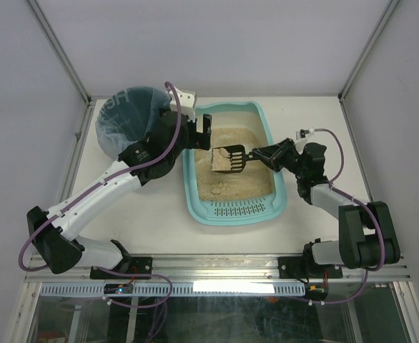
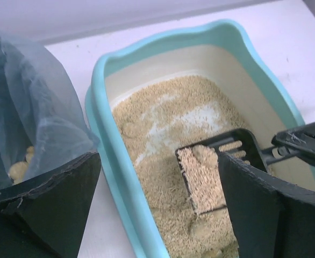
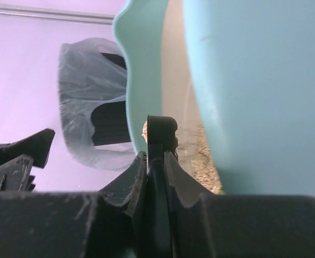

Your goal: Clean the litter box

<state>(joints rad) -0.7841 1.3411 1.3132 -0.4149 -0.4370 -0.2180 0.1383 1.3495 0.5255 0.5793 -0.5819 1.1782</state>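
- Your litter box [image 1: 234, 212] sat in the middle of the table [image 1: 145, 214], its long sides running away from the arm bases. Its slotted grate [image 1: 239, 209] was at the near end.
- Beige litter [image 2: 163, 115] covered the floor of the box unevenly, with pale bare patches showing towards the far end.
- Your right gripper [image 1: 261, 155] reached in over the right rim. Its fingers [image 3: 181, 183] were pressed together on the handle of a black slotted scoop [image 1: 229, 160] (the right wrist view showed the handle wedged squarely between them).
- The scoop was over the centre of the box and carried a load of litter with a rounded clump on top. I could not tell whether its underside touched the litter bed.
- Your left gripper [image 1: 196, 136] was over the far left rim of the box with its fingers [image 2: 44, 204] spread wide and nothing between them. In the left wrist view one finger lay on the bin side of the rim and the other on the litter side, beside the scoop.
- The round dark bin [image 1: 127, 118] stood at the far left of the table, just beside the box, with a bluish translucent bag liner [image 2: 36, 107].
- A few pale yellowish lumps [image 2: 19, 167] lay inside the liner.
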